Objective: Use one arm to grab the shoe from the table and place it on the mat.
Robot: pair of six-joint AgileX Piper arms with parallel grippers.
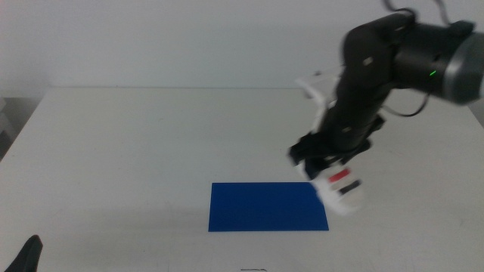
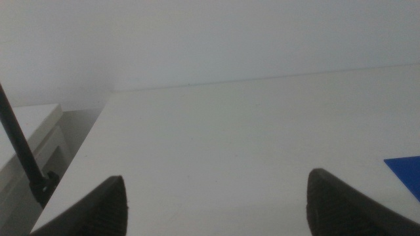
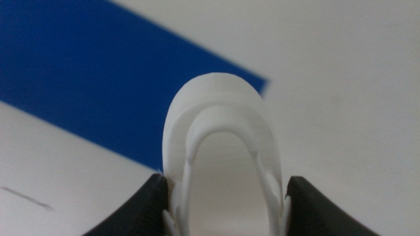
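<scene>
The right arm [image 1: 378, 83] reaches in from the right. Its gripper [image 1: 327, 160] is shut on the white sandal [image 1: 342, 189], with red and black straps, and holds it just above the right end of the dark-blue mat [image 1: 268, 206]. In the right wrist view the sandal's white heel [image 3: 220, 141] sticks out between the two dark jaws, over the corner of the mat [image 3: 85, 78]. The left gripper [image 2: 216, 203] is open and empty over the white table [image 2: 230, 144]; its tip shows at the middle view's bottom left [image 1: 26, 255].
The white table [image 1: 121, 151] spreads wide to the left of and behind the mat. A sliver of the mat [image 2: 407, 170] shows in the left wrist view. The table's left edge and a pale cabinet [image 2: 29, 131] lie beyond it.
</scene>
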